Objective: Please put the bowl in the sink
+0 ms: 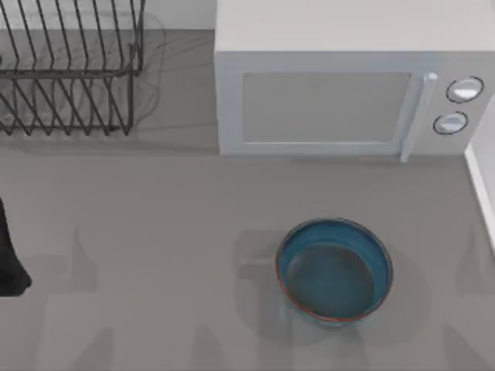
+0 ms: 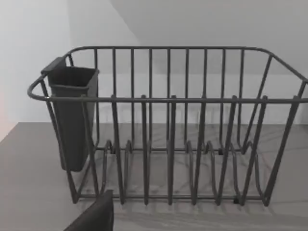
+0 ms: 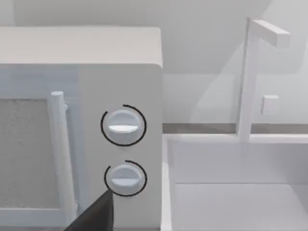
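We see little of our body: a black, matte, angular piece of our left arm [image 1: 9, 259], and a dark grey, flat-faced wedge with straight edges in each wrist view.

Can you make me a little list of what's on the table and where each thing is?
bowl: blue bowl, upright on the table, in front of the microwave
microwave: white microwave at the back, door shut, two knobs
rack: dark wire dish rack, back left
sink: white sink beside the microwave, on the right
left arm: dark part at the left edge
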You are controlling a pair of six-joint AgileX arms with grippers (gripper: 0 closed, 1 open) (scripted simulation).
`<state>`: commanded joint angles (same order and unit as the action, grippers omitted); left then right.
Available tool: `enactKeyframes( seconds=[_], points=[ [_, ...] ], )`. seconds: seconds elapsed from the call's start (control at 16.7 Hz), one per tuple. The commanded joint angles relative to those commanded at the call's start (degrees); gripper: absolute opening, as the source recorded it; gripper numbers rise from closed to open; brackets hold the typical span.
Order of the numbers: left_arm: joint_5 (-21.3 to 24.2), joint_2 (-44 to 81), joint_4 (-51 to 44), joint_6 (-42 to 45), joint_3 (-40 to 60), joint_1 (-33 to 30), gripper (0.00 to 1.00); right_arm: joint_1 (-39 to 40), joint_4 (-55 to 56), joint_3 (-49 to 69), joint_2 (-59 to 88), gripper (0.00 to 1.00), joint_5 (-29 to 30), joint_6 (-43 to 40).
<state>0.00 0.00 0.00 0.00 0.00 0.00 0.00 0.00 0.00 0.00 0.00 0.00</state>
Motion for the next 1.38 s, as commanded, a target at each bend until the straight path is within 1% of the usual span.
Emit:
enactKeyframes(
  seconds=[0.24,0.48,0.66,1.14,1.38],
  points=[
    [0.0,0.0,0.0,0.0,0.0,0.0,1.0,0.7,-1.62,1.85,1.86,1.0,0.1,0.93],
    [0.0,0.0,0.0,0.0,0.0,0.0,1.0,4.7,-10.48,12.52,12.84,1.0,0.28,5.54],
    [0.0,0.0,0.0,0.0,0.0,0.0,1.0,9.32,-20.87,24.62,27.32,1.0,0.3,10.31],
    [0.0,0.0,0.0,0.0,0.0,0.0,1.0,22.85,-52.38,57.61,76.21,1.0,0.24,23.68],
    [0.0,0.0,0.0,0.0,0.0,0.0,1.0,28.08,-63.38,70.93,92.49,1.0,0.11,28.88]
  ],
)
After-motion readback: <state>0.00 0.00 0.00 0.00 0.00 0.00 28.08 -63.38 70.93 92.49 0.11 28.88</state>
